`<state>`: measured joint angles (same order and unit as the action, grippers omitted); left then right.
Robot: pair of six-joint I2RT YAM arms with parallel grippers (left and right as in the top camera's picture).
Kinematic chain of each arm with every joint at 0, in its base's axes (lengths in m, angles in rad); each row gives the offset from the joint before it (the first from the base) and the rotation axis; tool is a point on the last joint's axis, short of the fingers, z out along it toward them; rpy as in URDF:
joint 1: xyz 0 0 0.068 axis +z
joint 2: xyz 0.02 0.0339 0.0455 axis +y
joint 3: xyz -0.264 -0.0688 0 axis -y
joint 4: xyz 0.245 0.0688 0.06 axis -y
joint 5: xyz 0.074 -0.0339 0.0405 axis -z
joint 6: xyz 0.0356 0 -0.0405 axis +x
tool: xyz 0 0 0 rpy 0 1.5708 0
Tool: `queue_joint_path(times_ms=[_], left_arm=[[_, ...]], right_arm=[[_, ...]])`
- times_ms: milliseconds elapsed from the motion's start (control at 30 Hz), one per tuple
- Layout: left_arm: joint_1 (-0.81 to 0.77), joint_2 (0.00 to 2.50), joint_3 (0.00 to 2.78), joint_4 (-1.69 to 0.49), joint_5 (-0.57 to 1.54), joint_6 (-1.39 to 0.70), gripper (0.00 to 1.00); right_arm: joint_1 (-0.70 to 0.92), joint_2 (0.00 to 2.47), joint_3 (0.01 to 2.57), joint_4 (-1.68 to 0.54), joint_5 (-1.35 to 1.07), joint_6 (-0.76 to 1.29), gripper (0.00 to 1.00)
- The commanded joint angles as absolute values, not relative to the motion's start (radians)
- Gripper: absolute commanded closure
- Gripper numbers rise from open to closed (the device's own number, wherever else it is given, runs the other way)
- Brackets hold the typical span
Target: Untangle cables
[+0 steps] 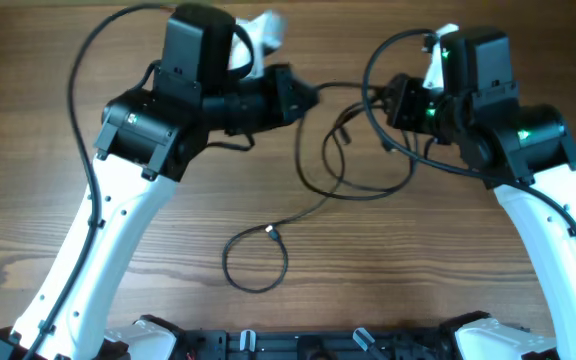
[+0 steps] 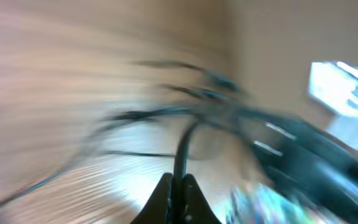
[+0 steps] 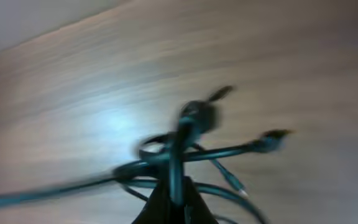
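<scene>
Wood-grain surface (image 1: 438, 290), brown, beneath everything listed below.

Item 1, cables (image 1: 344, 128). You have thin black cords in a loose tangle held up above the surface between the two pincers in the far half of the overhead view. Several strands cross one another there. One strand leaves the tangle toward the robot's base and curls into an open loop (image 1: 227, 262), well apart from both pincers. A small plug (image 1: 272, 233) with a metallic tip lies at the top of that loop.

Item 2, left pincer (image 1: 306, 100). It points across the surface at the left edge of the tangle. In your left wrist view the left pincer (image 2: 178, 186) has its fingertips pressed together on a single black strand (image 2: 183, 146), which rises from between them into the crossing cords. That view is heavily blurred, so you cannot sort out the strands beyond the pinched one.

Item 3, right pincer (image 1: 396, 104). It faces the left one from the tangle's right edge. In your right wrist view the right pincer (image 3: 176, 194) is likewise closed on one strand (image 3: 178, 152), which runs up to a dark knot (image 3: 196, 116). Two connector ends stick out past the knot, one upper (image 3: 222, 93) and one to the side (image 3: 272, 135). This view is also blurred.

Item 4, arms. Both are white with black joints. The left arm (image 1: 98, 250) and right arm (image 1: 558, 250) reach in from the near corners.
</scene>
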<state>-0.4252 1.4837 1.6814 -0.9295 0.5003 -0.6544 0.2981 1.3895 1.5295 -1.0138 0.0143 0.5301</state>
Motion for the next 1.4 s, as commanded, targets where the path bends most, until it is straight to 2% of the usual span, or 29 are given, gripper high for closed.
queue_joint_path(times_ms=[0, 67, 133, 200, 300, 367, 467, 600, 633, 733, 800, 833, 867, 933, 1033, 1233, 1367], left_arm=[[-0.279, 1.462, 1.68, -1.082, 0.028, -0.91, 0.96], [-0.148, 1.462, 1.68, -1.145, 0.028, -0.983, 0.96], [-0.061, 1.462, 1.68, -1.181, 0.032, -0.984, 0.96], [-0.006, 1.462, 1.679, -1.206, 0.021, -0.984, 0.96], [0.084, 1.462, 1.679, -1.242, -0.106, -0.984, 0.96], [0.126, 1.462, 1.679, -1.258, -0.036, -0.972, 0.96], [0.108, 1.462, 1.679, -1.229, 0.093, -0.923, 0.96], [0.059, 1.465, 1.679, -1.092, 0.385, -0.647, 0.96], [0.03, 1.472, 1.679, -1.06, 0.53, -0.545, 0.96], [-0.045, 1.494, 1.679, -1.06, 0.47, -0.516, 0.95], [-0.085, 1.522, 1.679, -1.095, 0.302, -0.516, 0.71], [-0.099, 1.538, 1.679, -1.12, 0.213, -0.516, 0.47], [-0.11, 1.556, 1.679, -1.147, 0.14, -0.516, 0.02], [-0.121, 1.607, 1.679, -1.177, 0.108, -0.522, 0.0], [-0.128, 1.674, 1.679, -1.198, 0.179, -0.523, 0.0], [-0.188, 1.727, 1.679, -1.193, 0.232, -0.474, 0.0], [-0.24, 1.744, 1.679, -1.152, 0.226, -0.474, 0.0]], right_arm=[[0.294, 1.357, 1.544, -1.091, 0.358, 0.749, 0.96], [0.294, 1.357, 1.545, -1.132, 0.422, 0.848, 0.96], [0.294, 1.357, 1.544, -1.128, 0.421, 0.849, 0.96], [0.293, 1.357, 1.544, -1.131, 0.426, 0.889, 0.96], [0.293, 1.357, 1.544, -1.131, 0.428, 0.92, 0.96], [0.293, 1.357, 1.545, -1.118, 0.413, 0.918, 0.96], [0.293, 1.357, 1.544, -1.088, 0.353, 0.92, 0.96], [0.293, 1.357, 1.545, -1.044, 0.354, 0.92, 0.96], [0.293, 1.353, 1.545, -0.988, 0.297, 0.916, 0.96], [0.293, 1.327, 1.555, -0.87, 0.196, 0.863, 0.96], [0.293, 1.31, 1.578, -0.863, 0.181, 0.863, 0.95], [0.293, 1.304, 1.582, -0.872, 0.181, 0.862, 0.95], [0.293, 1.3, 1.582, -0.879, 0.181, 0.86, 0.96], [0.293, 1.299, 1.582, -0.894, 0.163, 0.857, 0.96], [0.29, 1.294, 1.597, -0.819, -0.02, 0.865, 0.96], [0.226, 1.292, 1.824, -0.671, -0.387, 0.896, 0.96], [0.197, 1.275, 1.933, -0.665, -0.455, 0.918, 0.96]])
